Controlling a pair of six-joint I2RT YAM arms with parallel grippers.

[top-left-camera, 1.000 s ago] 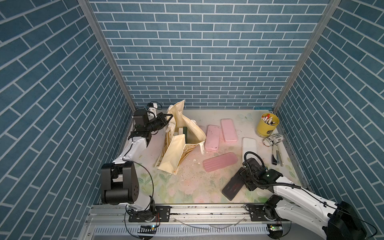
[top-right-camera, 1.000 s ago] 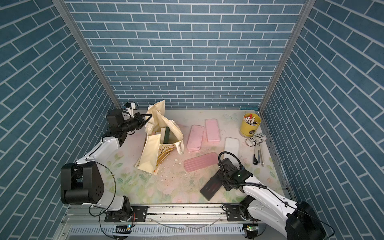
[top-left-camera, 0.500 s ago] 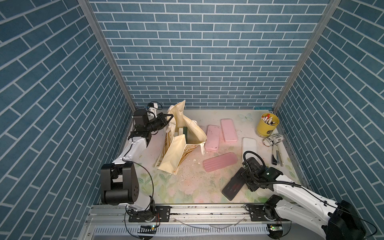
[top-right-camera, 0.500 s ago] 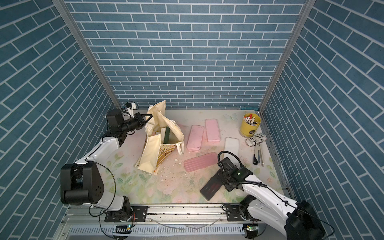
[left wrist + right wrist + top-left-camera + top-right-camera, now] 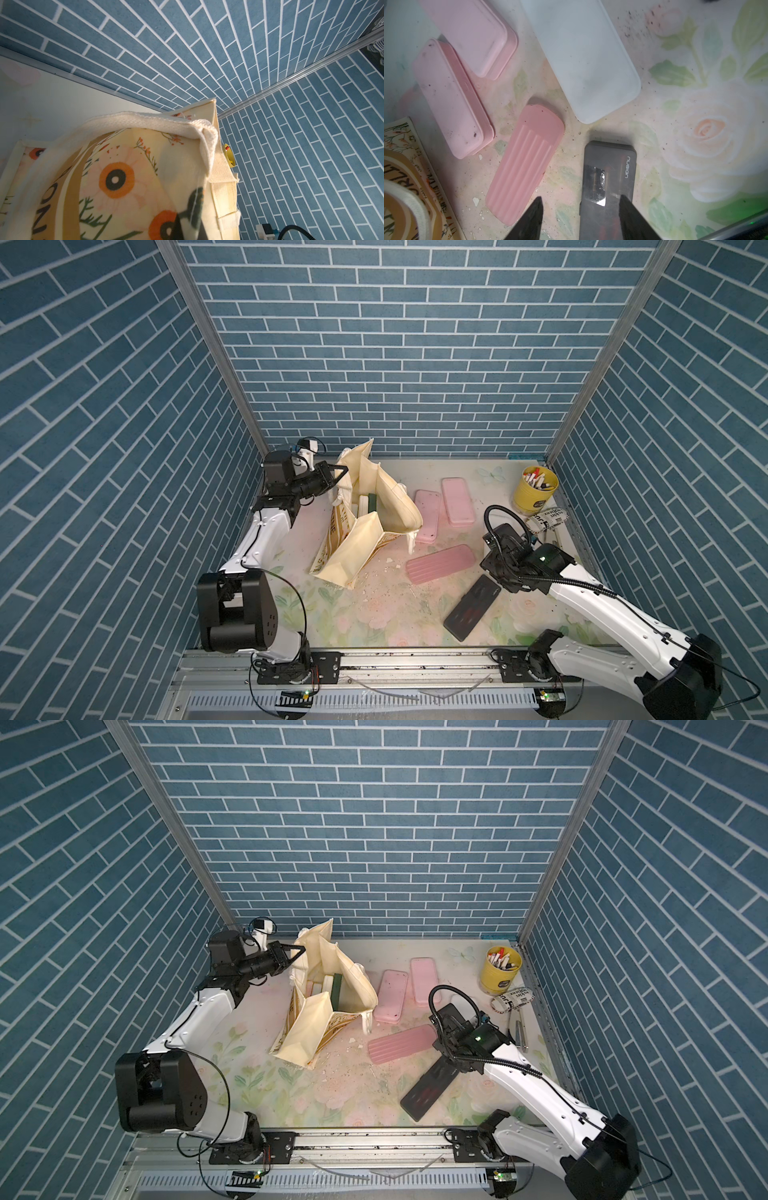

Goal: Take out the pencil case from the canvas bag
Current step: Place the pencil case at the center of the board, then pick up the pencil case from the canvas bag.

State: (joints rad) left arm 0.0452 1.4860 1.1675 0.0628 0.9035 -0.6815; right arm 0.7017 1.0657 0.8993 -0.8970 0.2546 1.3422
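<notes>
**Black case is down, right gripper has let go**

So the long, flat, smoky-black plastic pencil case (image 5: 473, 608) is lying on the floral-print bench (image 5: 365, 626), lower right of centre in both top views. That's well apart from the cream floral-print canvas bag (image 5: 395, 506), which is left of centre. The case hasn't budged over the last second.

What did change: the right gripper (image 5: 580, 216) has pulled up-frame off the case's upper end, and its jaws have come in a bit from their widest. The wrist view shows them spread with nothing pinched between, so it's released. One fingertip sits over the lid, and I can't tell from that angle whether it's touching or just above.

The left gripper (image 5: 338, 472) hasn't moved. It's still clenched on the bag's rim cloth, upper left of the bench, propping the mouth open.

My read is that this case counts as taken out. It joins a ribbed pink case (image 5: 440, 564), two smooth pink ones (image 5: 428, 514) (image 5: 457, 499) and a frosted white one (image 5: 581, 52). A dark green thing (image 5: 336, 990) stands upright inside the bag, though, so another reach in probably follows.
</notes>
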